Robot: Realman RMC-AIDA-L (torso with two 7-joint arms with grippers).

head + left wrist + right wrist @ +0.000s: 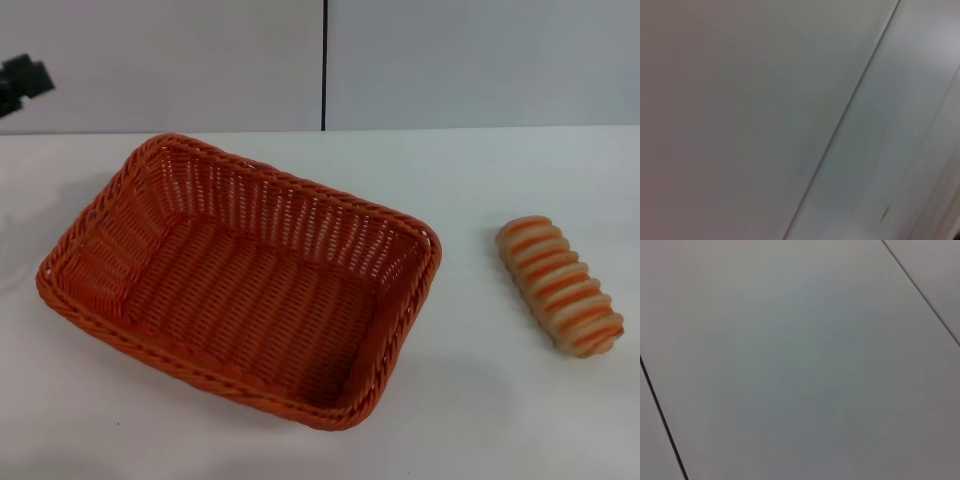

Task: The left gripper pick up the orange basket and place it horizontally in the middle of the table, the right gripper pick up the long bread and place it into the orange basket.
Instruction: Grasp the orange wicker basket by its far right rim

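No brand, label or writing could be read anywhere in the three views. The count was simple: one orange basket (240, 285), one long bread (562, 285), one table (500, 420).

In the head view the basket sat left of centre, its long axis running from the upper left toward the lower right of the frame, so it lay skewed rather than square to the table edge. It stood upright on its base and held nothing. The bread lay on the bare tabletop at the right of the frame, well apart from the basket, its length slanting from upper left to lower right, with orange and cream ridges crossing it.

The left gripper (22, 82) showed only as a small black shape at the far upper left edge of the head view, above the table's far edge and well away from the basket; whether its fingers were spread or closed could not be told. The right gripper appeared in no view.

Both wrist views showed only plain grey panels crossed by thin dark seams.
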